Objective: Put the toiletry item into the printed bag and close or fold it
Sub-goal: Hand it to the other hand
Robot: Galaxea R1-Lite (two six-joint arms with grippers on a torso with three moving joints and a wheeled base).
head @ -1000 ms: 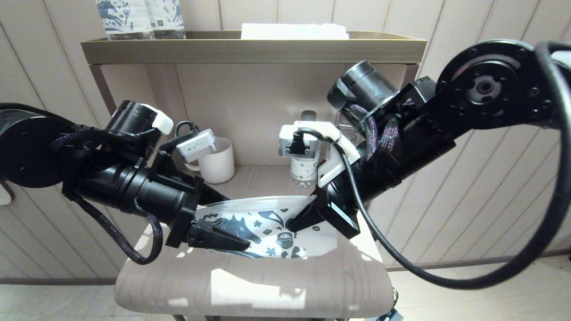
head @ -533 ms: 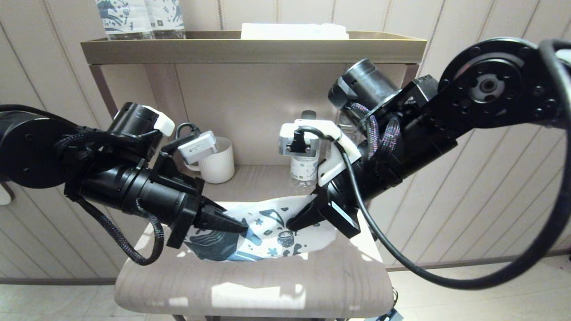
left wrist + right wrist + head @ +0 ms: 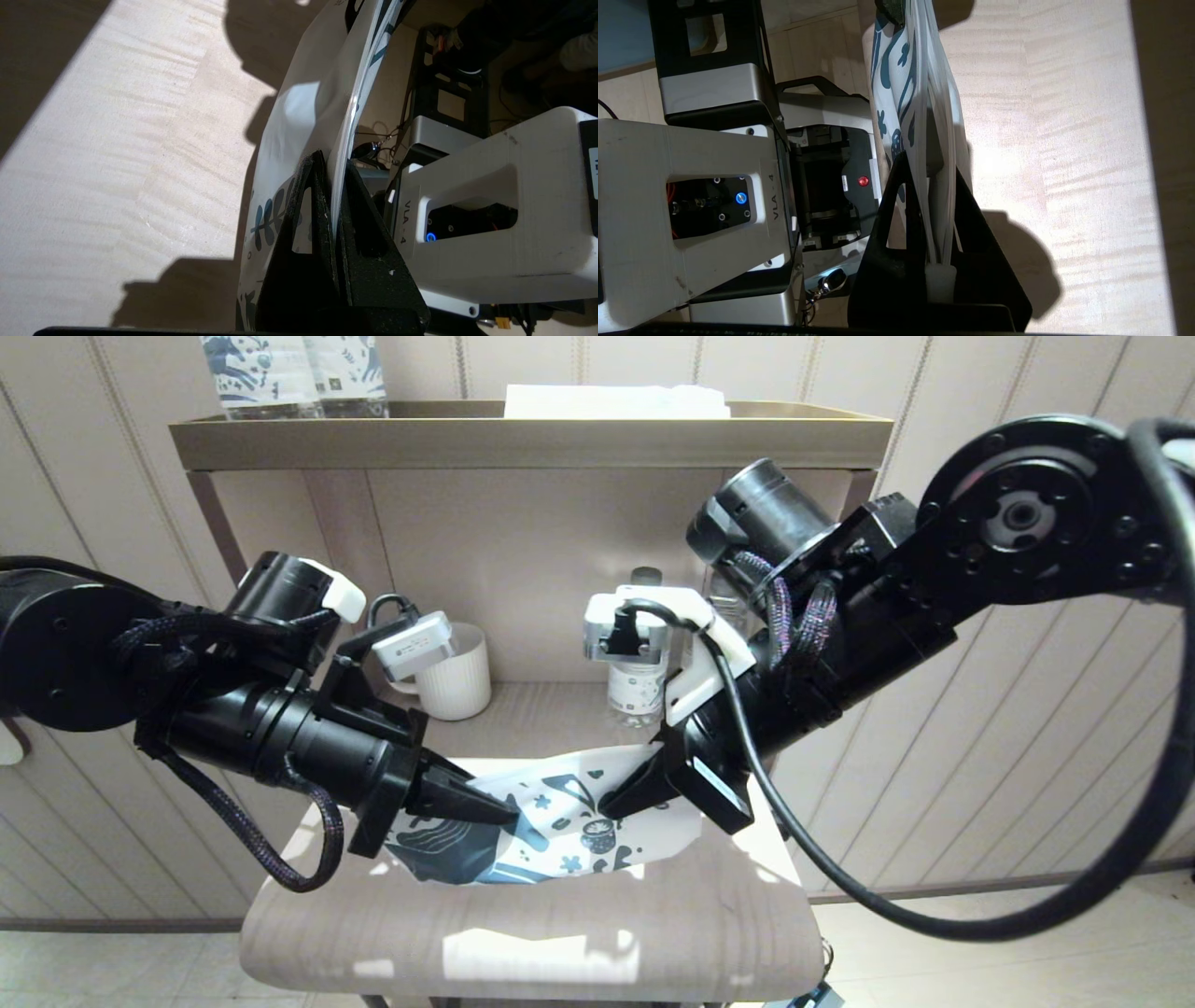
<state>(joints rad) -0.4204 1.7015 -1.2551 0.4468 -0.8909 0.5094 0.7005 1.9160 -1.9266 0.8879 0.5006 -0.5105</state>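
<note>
Beige table (image 3: pixel 523 943): white printed bag (image 3: pixel 560 831), blue horse print, creased.

The left gripper (image 3: pixel 509 819) and right gripper (image 3: pixel 607 809) are pinching the printed bag (image 3: pixel 560 821), which is spanning the gap between them; behind the left gripper a ribbed white cup (image 3: pixel 455 675) is standing; behind the right, a clear bottle (image 3: pixel 638 686) is blocking; in front of both, the tabletop (image 3: pixel 523 943) is lying bare.
</note>
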